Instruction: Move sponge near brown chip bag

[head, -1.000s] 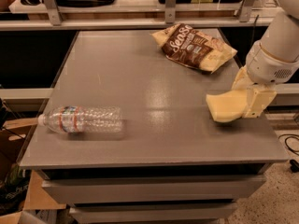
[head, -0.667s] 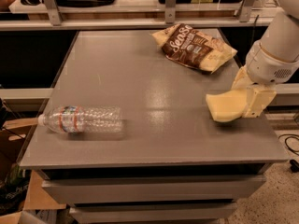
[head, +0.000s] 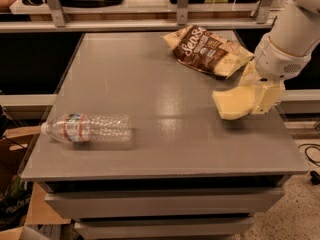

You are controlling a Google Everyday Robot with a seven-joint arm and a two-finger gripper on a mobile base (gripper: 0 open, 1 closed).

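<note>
The sponge (head: 231, 104), a pale yellow foam slab, is at the right side of the grey table (head: 150, 114), held slightly tilted just above the surface. My cream-coloured gripper (head: 259, 95) is shut on the sponge's right end, with the white arm rising to the upper right. The brown chip bag (head: 207, 50), dark brown with white lettering and cream edges, lies flat at the table's far right, a short way behind the sponge and apart from it.
A clear plastic water bottle (head: 87, 128) lies on its side near the table's front left edge. A shelf rail with metal posts (head: 150, 24) runs behind the table. Cardboard (head: 20, 214) sits on the floor at the lower left.
</note>
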